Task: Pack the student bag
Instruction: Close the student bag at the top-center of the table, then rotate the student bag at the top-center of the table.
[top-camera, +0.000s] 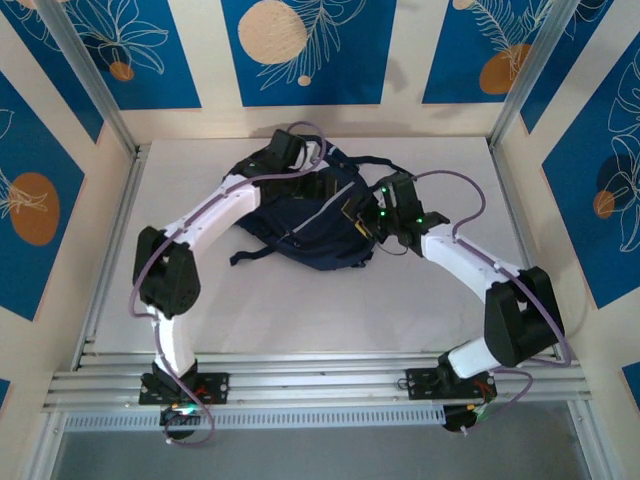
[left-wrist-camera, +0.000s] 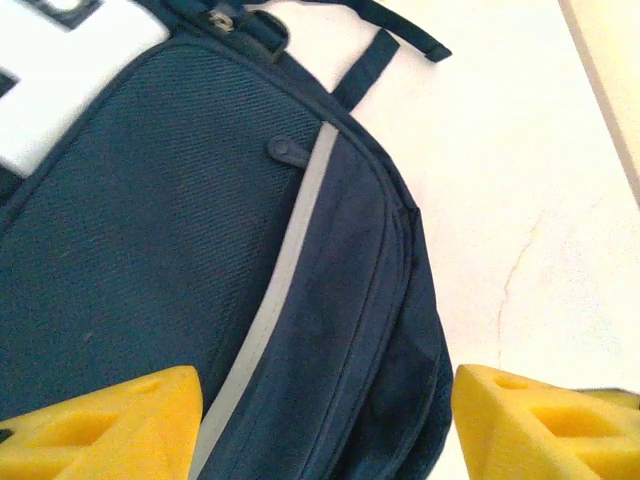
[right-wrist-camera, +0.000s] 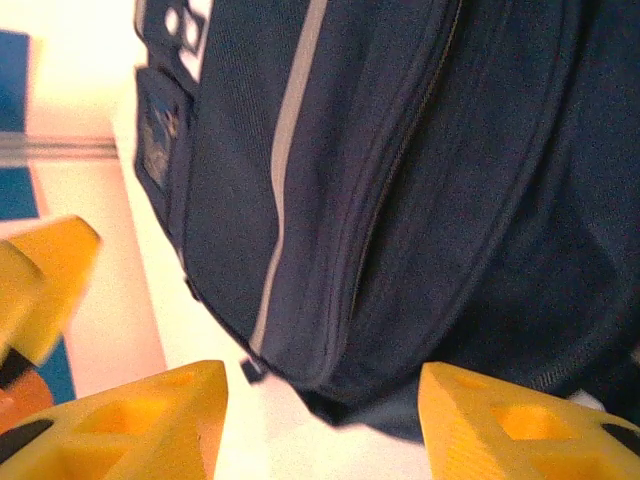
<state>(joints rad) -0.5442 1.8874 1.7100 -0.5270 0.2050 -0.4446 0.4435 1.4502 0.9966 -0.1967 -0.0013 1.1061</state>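
Student bag (top-camera: 305, 225) on white table (top-camera: 300, 310), blue-and-cream walls (top-camera: 310, 50), left fingers (left-wrist-camera: 100, 425) and right fingers (right-wrist-camera: 130, 420) spread

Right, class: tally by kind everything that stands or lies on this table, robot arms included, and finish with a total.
Student bag: 1
Robot arms: 2, the left arm and the right arm
Total: 3

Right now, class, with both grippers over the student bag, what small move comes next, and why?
Probably lower the left gripper toward the small pull tab beside the grey trim. The student bag looks zipped shut, and the right gripper, like the left, stands open and empty, so opening a compartment likely comes first.
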